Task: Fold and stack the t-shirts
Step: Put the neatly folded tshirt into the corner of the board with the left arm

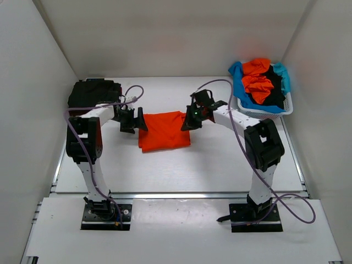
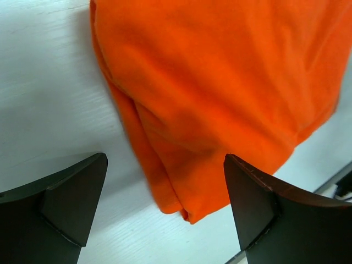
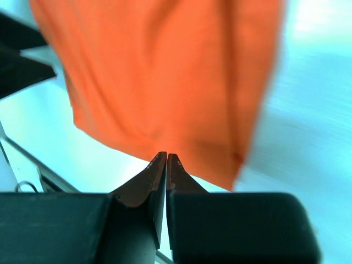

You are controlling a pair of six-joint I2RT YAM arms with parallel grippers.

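Top external view, near edge first: two white-and-black jointed arms [image 1: 88,143] bolted to a smooth white table [image 1: 181,170], trailing glossy purple cables [image 1: 300,212]. Further out, flat at mid-table between both wrists: bright orange t-shirt [image 1: 164,131], soft matte cloth folded into a rough rectangle with slightly rumpled edges. Flanked at its left edge by the left gripper [image 1: 140,122] and at its far right corner by the right gripper [image 1: 186,122].

Left wrist view: closest in, two dark, matte, wedge-shaped fingers [image 2: 66,203], spread wide and gripping nothing. Beyond them the orange t-shirt [image 2: 220,93], doubled layers ending in a rounded fold and a blunt corner on the pale, faintly grained tabletop.

Right wrist view: two dark tapered fingers [image 3: 140,190] pressed together to a narrow point, tips right at the near hem of the orange t-shirt [image 3: 165,82]. Pinching cloth or not: impossible to tell. Beyond, a smooth orange panel with long shallow creases, blurred toward the far side.

Farthest back, top external again: at the left corner, a black t-shirt [image 1: 94,92] in a low, squarish, dull heap. At the right corner, a white plastic lattice basket [image 1: 275,111], heaped with a crumpled orange t-shirt [image 1: 257,82], a crumpled black t-shirt [image 1: 275,93] and a light blue t-shirt [image 1: 239,82] draped over the rim.
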